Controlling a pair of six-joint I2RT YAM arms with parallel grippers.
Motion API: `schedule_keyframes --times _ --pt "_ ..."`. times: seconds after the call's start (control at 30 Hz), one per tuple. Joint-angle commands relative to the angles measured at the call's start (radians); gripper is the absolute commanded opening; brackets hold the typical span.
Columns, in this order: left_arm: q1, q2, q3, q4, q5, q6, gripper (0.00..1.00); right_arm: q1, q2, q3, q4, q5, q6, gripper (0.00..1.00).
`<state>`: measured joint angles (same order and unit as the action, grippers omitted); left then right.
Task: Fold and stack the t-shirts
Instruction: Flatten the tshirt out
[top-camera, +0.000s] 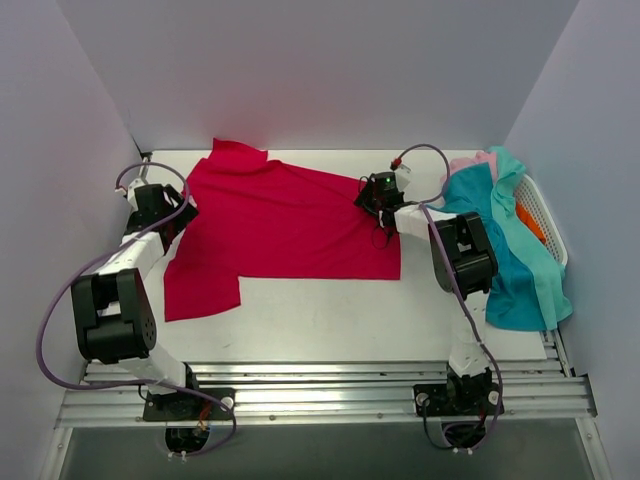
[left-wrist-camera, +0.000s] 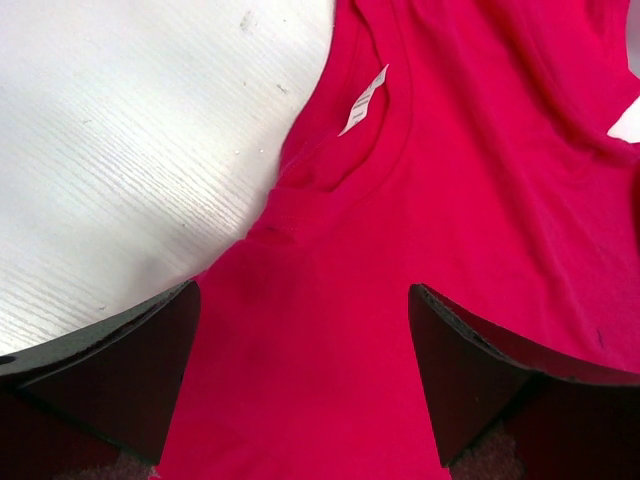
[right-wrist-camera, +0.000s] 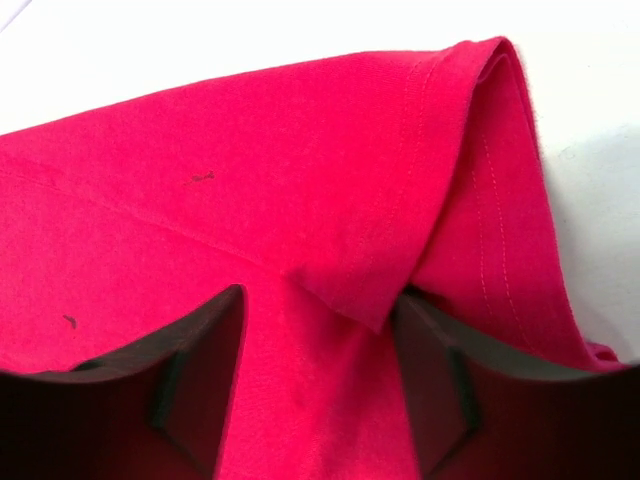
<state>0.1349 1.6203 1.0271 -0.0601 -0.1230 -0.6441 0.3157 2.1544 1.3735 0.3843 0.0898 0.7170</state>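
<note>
The crimson red t-shirt lies spread across the middle of the table, one sleeve at the front left. My left gripper hovers over the shirt's left edge, open wide. In the left wrist view it hangs above red cloth just below the collar and its white label. My right gripper is at the shirt's far right edge. In the right wrist view it stands open astride a folded bottom hem, the fingers close to the cloth. Teal t-shirts and a pale pink one are heaped at the right.
A white slotted basket stands at the right wall under the teal and pink heap, with something orange inside. Grey walls close in the table on three sides. White tabletop shows in front of the red shirt.
</note>
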Motion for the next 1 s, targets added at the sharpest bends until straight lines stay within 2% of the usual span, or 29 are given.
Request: schedule_keyframes --times 0.0,0.03,0.07,0.17,0.2,0.23,0.63,0.77,0.97 --pt "0.006 0.013 0.004 0.078 0.003 0.001 0.94 0.006 0.008 0.039 -0.030 0.011 -0.005 0.52" --pt "0.008 0.016 0.005 0.078 0.003 0.001 0.94 0.006 0.012 0.041 -0.030 0.010 -0.007 0.49" --pt "0.006 0.018 0.002 0.083 0.003 0.001 0.94 0.006 0.012 0.044 -0.030 0.008 -0.007 0.37" --pt "0.006 0.023 0.004 0.082 0.003 0.000 0.94 0.008 0.016 0.048 -0.033 0.008 -0.007 0.19" --pt "0.006 0.024 0.004 0.082 0.002 0.000 0.94 0.008 0.019 0.050 -0.038 0.013 -0.007 0.07" --pt "0.006 0.024 0.004 0.083 0.002 0.000 0.94 0.008 0.021 0.055 -0.041 0.013 -0.007 0.01" --pt "0.003 0.024 0.002 0.085 -0.001 0.000 0.94 0.003 0.022 0.068 -0.036 0.021 -0.017 0.00" --pt "0.005 0.020 -0.001 0.086 -0.001 0.001 0.94 -0.026 0.056 0.142 -0.071 0.033 -0.025 0.00" --pt "0.003 0.027 0.008 0.083 0.002 0.004 0.94 -0.104 0.215 0.409 -0.185 0.080 -0.040 0.00"
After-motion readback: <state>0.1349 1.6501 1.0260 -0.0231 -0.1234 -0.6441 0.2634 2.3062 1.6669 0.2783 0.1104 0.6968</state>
